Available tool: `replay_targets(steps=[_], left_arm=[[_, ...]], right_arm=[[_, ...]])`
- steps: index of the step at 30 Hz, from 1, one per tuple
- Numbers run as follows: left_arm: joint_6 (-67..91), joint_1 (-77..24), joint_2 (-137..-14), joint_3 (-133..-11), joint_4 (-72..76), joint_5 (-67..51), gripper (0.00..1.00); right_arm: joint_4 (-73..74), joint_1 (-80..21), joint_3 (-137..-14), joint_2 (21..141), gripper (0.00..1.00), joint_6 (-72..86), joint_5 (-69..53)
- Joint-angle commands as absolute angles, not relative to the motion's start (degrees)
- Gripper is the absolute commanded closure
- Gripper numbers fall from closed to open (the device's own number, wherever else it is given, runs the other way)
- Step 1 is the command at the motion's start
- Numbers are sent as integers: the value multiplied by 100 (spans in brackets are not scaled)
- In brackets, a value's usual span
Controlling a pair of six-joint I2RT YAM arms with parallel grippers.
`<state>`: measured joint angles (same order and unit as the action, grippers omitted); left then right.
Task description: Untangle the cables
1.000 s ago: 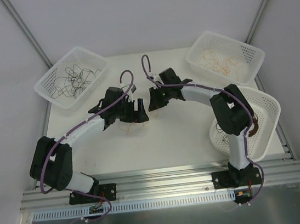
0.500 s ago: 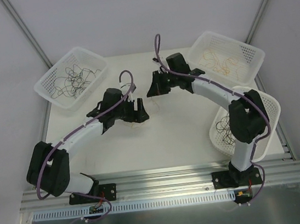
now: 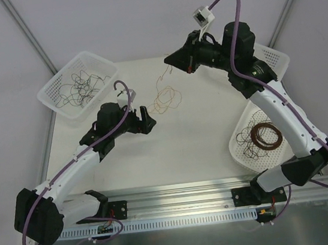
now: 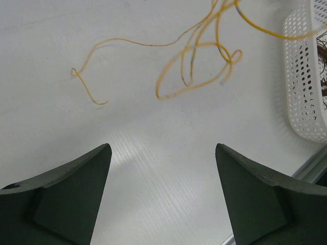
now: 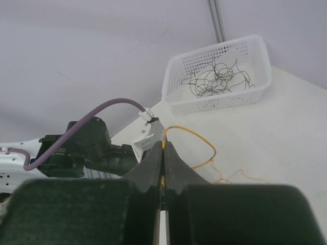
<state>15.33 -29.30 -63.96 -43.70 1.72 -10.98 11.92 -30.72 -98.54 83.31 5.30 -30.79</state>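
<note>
**Over the table (image 3: 190, 137), a risky pull**

Pulling higher with my right gripper (image 3: 168, 59), clenched on the yellow wire (image 3: 164, 100) high at the far side, may, I judge, tighten the loops or drag them along, since nothing pins them down. The thin strand may also slip out. My left gripper (image 3: 146, 119) hangs spread and empty; the loops lie just beyond it, toward the far right, untouched.

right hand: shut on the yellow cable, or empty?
Shut on it. In the wrist view the right hand has its fingers pressed together with the yellow cable pinched at the tips.
</note>
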Motion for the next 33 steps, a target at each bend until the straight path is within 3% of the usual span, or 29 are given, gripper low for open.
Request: replay_targets(steps=[1, 10, 15, 21, 29, 33], left_arm=[[1415, -2962, -6424, -4377, 571, -1098, 16], [1424, -2962, -6653, -4631, 1133, -1634, 15], [1703, -2971, -6811, -4694, 1669, -2634, 19], [2214, -2971, -7294, -4737, 2179, -2874, 23], [2592, -2979, -8033, -4860, 2425, -2743, 35], [2681, -2979, -8261, -4790, 2496, -2532, 48]], right_arm=[[994, -3041, -10011, 8201, 99, 501, -3032], [1151, -3050, -10169, 8218, 99, 536, -3217], [1011, -3041, -10028, 8165, 99, 694, -3287], [765, -3059, -9888, 8130, 99, 984, -3445], [720, -3059, -9721, 7998, 99, 1055, -3463], [834, -3059, -9721, 7937, 99, 941, -3454]])
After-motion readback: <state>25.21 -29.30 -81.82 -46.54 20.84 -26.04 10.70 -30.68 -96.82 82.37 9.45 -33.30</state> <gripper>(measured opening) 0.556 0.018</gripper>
